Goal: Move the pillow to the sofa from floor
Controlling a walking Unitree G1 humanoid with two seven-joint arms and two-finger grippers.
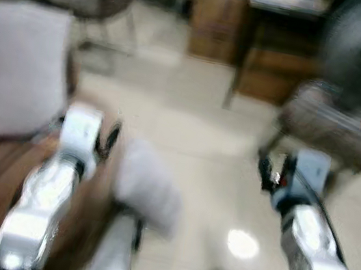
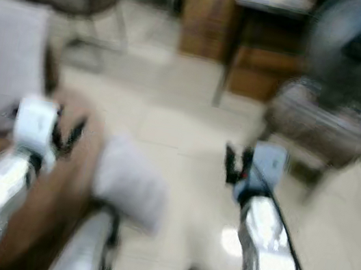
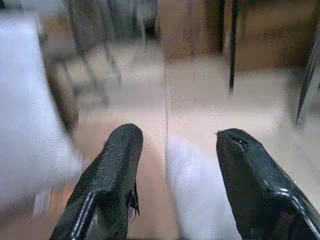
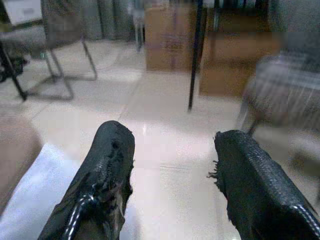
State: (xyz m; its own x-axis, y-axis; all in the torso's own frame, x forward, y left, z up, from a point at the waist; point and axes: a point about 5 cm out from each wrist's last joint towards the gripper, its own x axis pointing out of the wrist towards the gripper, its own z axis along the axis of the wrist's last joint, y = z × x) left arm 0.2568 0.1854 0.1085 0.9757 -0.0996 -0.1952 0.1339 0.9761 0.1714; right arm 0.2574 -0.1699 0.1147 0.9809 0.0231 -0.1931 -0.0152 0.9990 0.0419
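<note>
Judging the grey pillow [image 1: 148, 185] soft and light, I'd pinch its corner; both claws, left claw [image 3: 172, 165] and right claw [image 4: 172, 160], gape empty.

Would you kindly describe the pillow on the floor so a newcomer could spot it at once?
Start at the brown sofa on the robot's left. Just off its edge, low on the pale tiled floor, between the two silver arms, lies the pillow. It is a soft light-grey cushion, smaller and lower than the big grey cushion on the sofa.
</note>
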